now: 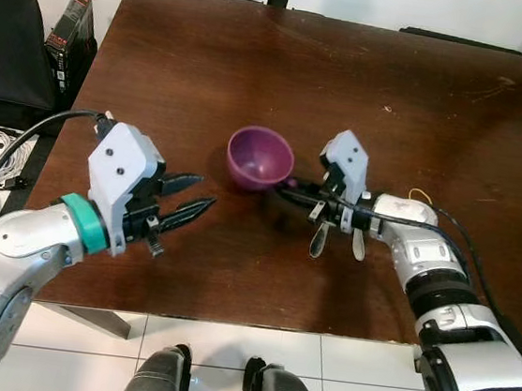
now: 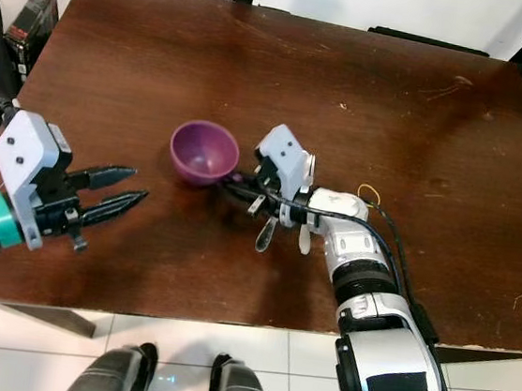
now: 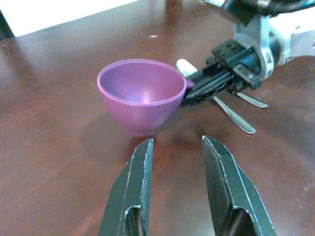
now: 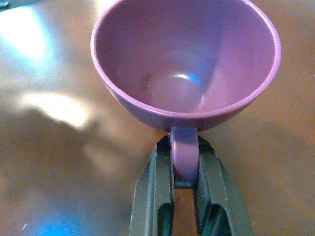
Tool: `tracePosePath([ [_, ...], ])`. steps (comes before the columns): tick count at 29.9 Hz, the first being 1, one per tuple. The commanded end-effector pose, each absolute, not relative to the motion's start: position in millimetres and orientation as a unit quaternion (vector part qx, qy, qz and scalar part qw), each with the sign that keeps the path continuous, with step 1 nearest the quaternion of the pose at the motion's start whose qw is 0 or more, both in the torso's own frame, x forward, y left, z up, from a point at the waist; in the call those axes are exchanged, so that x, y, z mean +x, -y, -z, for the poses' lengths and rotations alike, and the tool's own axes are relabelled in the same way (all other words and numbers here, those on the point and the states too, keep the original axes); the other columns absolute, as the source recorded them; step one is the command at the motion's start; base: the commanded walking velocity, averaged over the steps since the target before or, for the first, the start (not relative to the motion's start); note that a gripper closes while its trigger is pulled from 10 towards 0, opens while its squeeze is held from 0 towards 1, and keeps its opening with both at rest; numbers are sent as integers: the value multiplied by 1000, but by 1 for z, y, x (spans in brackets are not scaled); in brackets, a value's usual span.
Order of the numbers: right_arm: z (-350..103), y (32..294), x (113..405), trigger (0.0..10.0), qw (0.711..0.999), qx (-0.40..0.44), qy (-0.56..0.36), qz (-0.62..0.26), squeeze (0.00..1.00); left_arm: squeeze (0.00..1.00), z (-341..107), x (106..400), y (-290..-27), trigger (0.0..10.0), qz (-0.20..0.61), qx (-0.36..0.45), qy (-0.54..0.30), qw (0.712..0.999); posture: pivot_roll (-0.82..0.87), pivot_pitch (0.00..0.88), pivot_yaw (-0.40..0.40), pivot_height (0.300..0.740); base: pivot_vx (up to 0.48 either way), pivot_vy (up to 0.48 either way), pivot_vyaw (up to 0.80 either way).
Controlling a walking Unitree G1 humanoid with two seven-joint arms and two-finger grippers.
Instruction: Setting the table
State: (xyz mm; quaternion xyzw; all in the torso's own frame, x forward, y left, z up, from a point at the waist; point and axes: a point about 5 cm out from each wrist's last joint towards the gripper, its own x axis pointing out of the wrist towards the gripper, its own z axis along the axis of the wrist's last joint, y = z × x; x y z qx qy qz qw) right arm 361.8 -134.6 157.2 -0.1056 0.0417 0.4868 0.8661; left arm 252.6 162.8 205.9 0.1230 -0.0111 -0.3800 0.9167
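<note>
One cup (image 4: 184, 73), rigid, light, likely slick; right gripper (image 4: 186, 179) pinches its handle just above desk (image 1: 258, 54). Left gripper (image 1: 188, 200) narrowly open nearby.

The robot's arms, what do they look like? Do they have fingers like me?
Both arms are shiny silver with black joints. The left arm wears a teal ring behind a pale grey box. Each gripper, left gripper and right gripper, has just two long, pointed black fingers. Black cables loop along both arms.
</note>
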Motion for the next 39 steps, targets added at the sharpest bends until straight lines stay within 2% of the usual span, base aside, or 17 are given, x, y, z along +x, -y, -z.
tracePosePath([
  [1, -165, 143, 362, 2275, 889, -111, -2, -445, 0, 0, -200, 262, -162, 10000, 339, 125, 8, 933, 98, 80, -44, 740, 0, 0, 0],
  [3, -165, 143, 362, 2275, 889, -111, -2, -445, 0, 0, -200, 262, -162, 10000, 339, 125, 8, 933, 98, 80, -44, 740, 0, 0, 0],
  [4, -170, 146, 361, 10000, 906, -113, 23, -407, 0, 0, -199, 270, -161, 10000, 302, 115, 11, 946, 97, 77, -40, 740, 0, 0, 0],
  [5, -170, 146, 361, 10000, 906, -113, 23, -407, 0, 0, -199, 270, -161, 10000, 302, 115, 11, 946, 97, 77, -40, 740, 0, 0, 0],
  [6, -175, 150, 359, 10000, 926, -109, 50, -358, 0, 0, -199, 277, -159, 10000, 267, 102, 14, 958, 90, 74, -34, 740, 0, 0, 0],
  [8, -175, 150, 359, 10000, 926, -109, 50, -358, 0, 0, -199, 277, -159, 10000, 267, 102, 14, 958, 90, 74, -34, 740, 0, 0, 0],
  [9, -178, 156, 353, 10000, 947, -95, 72, -298, 0, 0, -198, 281, -156, 10000, 244, 91, 13, 965, 78, 73, -21, 740, 0, 0, 0],
  [10, -178, 156, 353, 10000, 947, -95, 72, -298, 0, 0, -198, 281, -156, 10000, 244, 91, 13, 965, 78, 73, -21, 740, 0, 0, 0],
  [12, -183, 175, 337, 10000, 976, -83, 94, -178, 0, 0, -198, 285, -155, 10000, 229, 91, 11, 969, 57, 70, 5, 740, 0, 0, 0],
  [15, -183, 175, 337, 10000, 976, -83, 94, -178, 0, 0, -198, 285, -155, 10000, 229, 91, 11, 969, 57, 70, 5, 740, 0, 0, 0],
  [16, -185, 190, 330, 10000, 984, -80, 98, -122, 0, 0, -199, 289, -156, 10000, 224, 97, 12, 970, 49, 69, 13, 740, 0, 0, 0],
  [17, -185, 190, 330, 10000, 984, -80, 98, -122, 0, 0, -199, 289, -156, 10000, 224, 97, 12, 970, 49, 69, 13, 740, 0, 0, 0],
  [20, -193, 225, 315, 10000, 990, -94, 99, -30, 0, 0, -200, 303, -158, 10000, 209, 107, 12, 972, 20, 59, 27, 740, 0, 0, 0],
  [22, -193, 225, 315, 10000, 990, -94, 99, -30, 0, 0, -200, 303, -158, 10000, 209, 107, 12, 972, 20, 59, 27, 740, 0, 0, 0],
  [25, -198, 249, 304, 10000, 989, -106, 97, 20, 0, 0, -199, 314, -155, 10000, 209, 125, 14, 970, 5, 47, 46, 740, 0, 0, 0],
  [32, -191, 254, 293, 10000, 988, -88, 98, 80, 0, 0, -204, 327, -149, 10000, 211, 135, 23, 968, -2, 36, 84, 740, 0, 0, 0],
  [39, -197, 250, 290, 10000, 987, -93, 92, 96, 0, 0, -200, 331, -143, 10000, 196, 116, 21, 974, 4, 32, 72, 740, 0, 0, 0],
])
